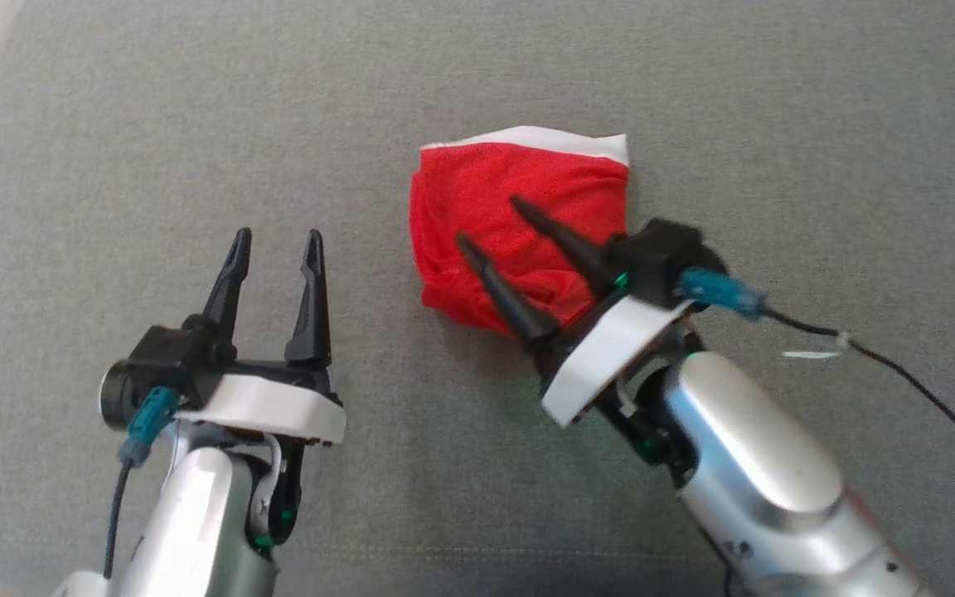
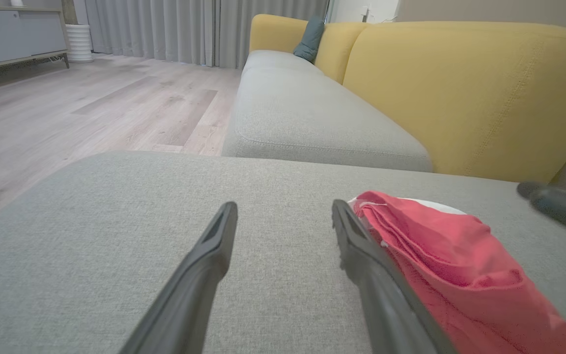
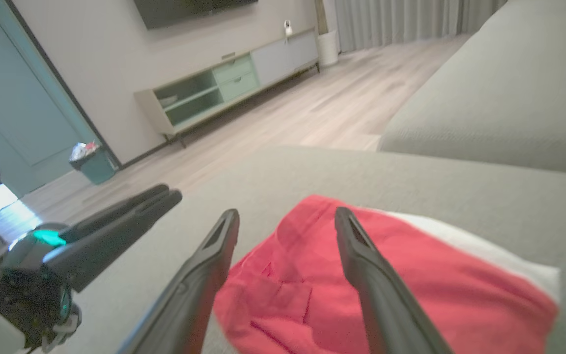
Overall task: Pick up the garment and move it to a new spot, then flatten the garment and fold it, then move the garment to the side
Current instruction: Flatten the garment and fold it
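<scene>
Nearest, the left tool [image 1: 276, 238] hovers over the grey sofa cushion [image 1: 693, 99], fingers spread wide and holding nothing. Just right of it, the right tool [image 1: 490, 221] stands wide too, its fingers above the near part of the red garment [image 1: 477, 178] without gripping it. The garment lies roughly folded on the cushion, a white edge along its far side. Beyond rises the yellow sofa back [image 2: 460, 98]

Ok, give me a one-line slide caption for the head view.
Folded red garment on the grey sofa seat, right gripper open over it, left gripper open off to its side.
</scene>
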Tool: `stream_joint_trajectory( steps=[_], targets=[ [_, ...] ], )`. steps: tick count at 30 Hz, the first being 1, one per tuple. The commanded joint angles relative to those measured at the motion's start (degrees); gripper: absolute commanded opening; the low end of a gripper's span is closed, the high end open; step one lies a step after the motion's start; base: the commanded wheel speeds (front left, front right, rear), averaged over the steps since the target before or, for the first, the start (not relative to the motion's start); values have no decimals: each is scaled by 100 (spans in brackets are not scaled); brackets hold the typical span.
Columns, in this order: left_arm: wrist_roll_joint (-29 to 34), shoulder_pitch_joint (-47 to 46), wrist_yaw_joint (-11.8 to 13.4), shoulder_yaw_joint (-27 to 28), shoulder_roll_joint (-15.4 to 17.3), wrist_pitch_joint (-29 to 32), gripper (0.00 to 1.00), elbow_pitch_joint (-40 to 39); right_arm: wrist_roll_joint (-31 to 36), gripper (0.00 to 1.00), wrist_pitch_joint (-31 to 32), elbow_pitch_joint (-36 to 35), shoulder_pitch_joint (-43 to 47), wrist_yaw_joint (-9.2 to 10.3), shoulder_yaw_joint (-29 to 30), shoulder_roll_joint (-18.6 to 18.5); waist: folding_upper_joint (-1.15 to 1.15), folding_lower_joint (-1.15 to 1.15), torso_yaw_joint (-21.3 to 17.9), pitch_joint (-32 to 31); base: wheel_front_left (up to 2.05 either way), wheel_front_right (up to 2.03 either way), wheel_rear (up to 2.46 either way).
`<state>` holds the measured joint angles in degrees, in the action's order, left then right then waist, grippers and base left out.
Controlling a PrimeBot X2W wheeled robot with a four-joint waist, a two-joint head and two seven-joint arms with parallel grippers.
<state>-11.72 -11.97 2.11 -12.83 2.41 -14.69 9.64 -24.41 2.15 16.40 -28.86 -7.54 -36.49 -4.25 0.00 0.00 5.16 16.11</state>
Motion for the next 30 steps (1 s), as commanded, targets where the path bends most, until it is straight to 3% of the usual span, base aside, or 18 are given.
stream_joint_trajectory(
  steps=[1,14,21,30],
  targets=[
    [31,-115,43,183,47,-30,100,-149,65,100,-118,-277,-28,5,70,110,0,0,-56,-40,0,0,0],
    [196,20,30,424,193,-30,100,-196,901,100,-300,-1399,1417,5,2673,-364,0,0,-480,-195,0,0,0],
    [207,124,27,464,277,-30,100,-182,1072,100,-163,-1779,2121,5,3285,-287,0,0,-618,-311,0,0,0],
    [181,184,53,445,333,-30,100,-189,1107,100,-40,-2046,2336,5,3353,-164,0,0,-659,-357,0,0,0]
  ],
)
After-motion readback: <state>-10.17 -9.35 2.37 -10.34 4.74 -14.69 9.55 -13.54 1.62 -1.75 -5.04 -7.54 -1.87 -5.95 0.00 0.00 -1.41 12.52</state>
